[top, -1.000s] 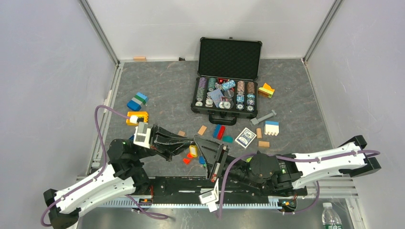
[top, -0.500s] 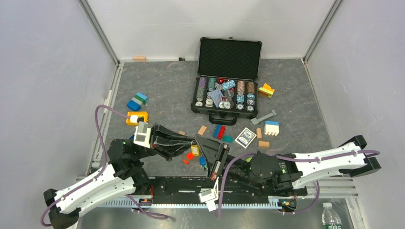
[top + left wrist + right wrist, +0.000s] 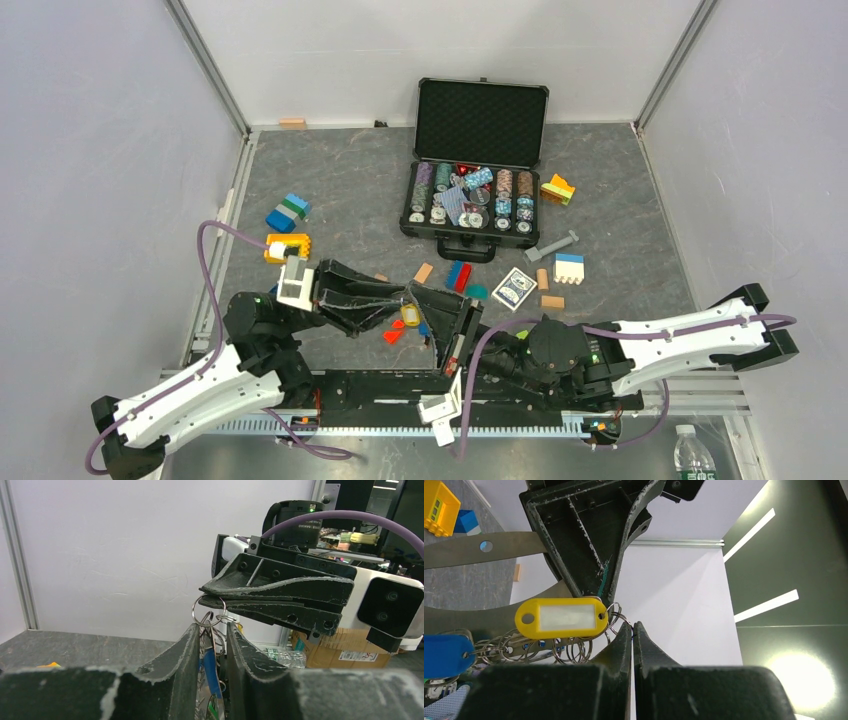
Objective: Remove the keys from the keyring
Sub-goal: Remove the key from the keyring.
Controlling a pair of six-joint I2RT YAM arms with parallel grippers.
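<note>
The keys hang as a bunch between my two grippers, high above the mat. A yellow tag [image 3: 408, 315], a red one [image 3: 392, 335] and a blue one [image 3: 424, 328] dangle from it. In the right wrist view the yellow tag [image 3: 561, 617], a blue cover [image 3: 444, 655] and several linked rings [image 3: 559, 650] show. My right gripper [image 3: 633, 625] is shut on the keyring [image 3: 207, 615], tip to tip with the left gripper [image 3: 400, 298]. My left gripper [image 3: 214, 627] is opening around a blue-headed key [image 3: 212, 675] and the keys beside it.
An open black case of poker chips [image 3: 475, 200] stands at the back centre. A card deck [image 3: 515, 288], wooden and coloured blocks [image 3: 288, 212], a yellow block [image 3: 287, 245] and a grey bolt [image 3: 552, 245] lie on the mat. A bottle [image 3: 690, 450] stands off the table at front right.
Both grippers have stayed in place with the bunch. The yellow tag has swung a little to the right. The right grip is unchanged; the left gripper has begun to open.
</note>
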